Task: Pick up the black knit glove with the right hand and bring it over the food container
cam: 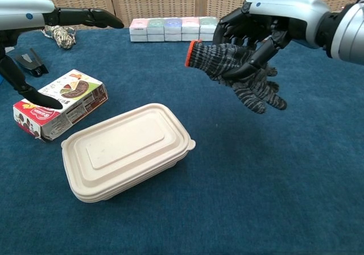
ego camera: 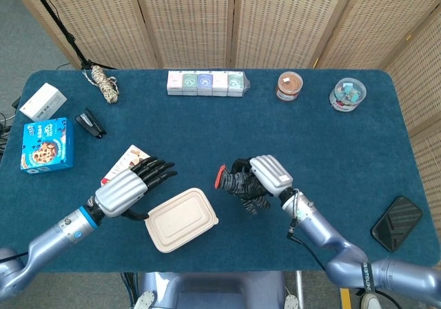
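Right hand [cam: 259, 30]: gripping the black knit glove [cam: 242, 75] off the table, fingers curled round the cuff end, nothing else in the grasp. Glove hanging under and slightly ahead of the palm, orange-trimmed cuff pointing toward the robot's left, glove fingers drooping down and away to the right (long axis roughly level, sloping down at the finger end). Clearly airborne in the chest view, blue cloth showing beneath.

Food container [ego camera: 181, 219]: sitting lid-closed on the table, to the left of the held glove and nearer the robot. Glove not yet above it; cuff lying near the container's right end in the head view, but still apart.

Left hand [ego camera: 134, 183]: hovering over the snack box [cam: 60, 103] beside the container's far-left side, fingers extended and spread, holding nothing.

Judging next: carrying leftward and inward, cuff leading.
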Controlling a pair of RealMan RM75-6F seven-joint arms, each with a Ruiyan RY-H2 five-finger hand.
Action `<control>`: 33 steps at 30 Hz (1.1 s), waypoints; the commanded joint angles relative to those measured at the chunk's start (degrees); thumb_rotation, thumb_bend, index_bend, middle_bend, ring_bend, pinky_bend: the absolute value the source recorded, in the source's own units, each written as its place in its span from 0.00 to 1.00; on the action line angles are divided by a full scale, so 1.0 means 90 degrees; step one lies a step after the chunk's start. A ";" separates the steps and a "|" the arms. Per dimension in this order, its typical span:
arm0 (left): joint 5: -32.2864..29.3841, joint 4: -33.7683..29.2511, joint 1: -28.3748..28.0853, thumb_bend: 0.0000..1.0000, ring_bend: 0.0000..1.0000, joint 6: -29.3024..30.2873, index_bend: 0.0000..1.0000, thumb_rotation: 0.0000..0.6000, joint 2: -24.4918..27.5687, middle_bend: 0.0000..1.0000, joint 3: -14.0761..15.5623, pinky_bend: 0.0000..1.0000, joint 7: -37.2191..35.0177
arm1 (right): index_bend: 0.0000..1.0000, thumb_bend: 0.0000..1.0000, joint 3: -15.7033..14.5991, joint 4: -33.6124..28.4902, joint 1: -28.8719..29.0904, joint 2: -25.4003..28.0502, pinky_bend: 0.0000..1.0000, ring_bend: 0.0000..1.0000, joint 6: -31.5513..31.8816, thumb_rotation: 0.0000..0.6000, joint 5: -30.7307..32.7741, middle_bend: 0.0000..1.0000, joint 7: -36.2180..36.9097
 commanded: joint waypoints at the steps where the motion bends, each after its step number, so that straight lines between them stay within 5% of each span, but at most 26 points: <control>1: -0.0128 -0.0154 -0.0146 0.00 0.00 -0.0156 0.00 1.00 -0.0117 0.00 -0.0038 0.00 0.0180 | 0.53 0.57 0.0038 -0.0148 0.0081 -0.0089 0.57 0.51 0.0002 1.00 0.0164 0.56 -0.0079; 33: -0.1042 -0.0480 -0.0551 0.00 0.00 -0.0489 0.00 1.00 -0.0929 0.00 0.0130 0.00 0.1328 | 0.53 0.58 -0.0022 -0.0379 0.0391 -0.0498 0.57 0.51 0.0177 1.00 0.0684 0.56 -0.0250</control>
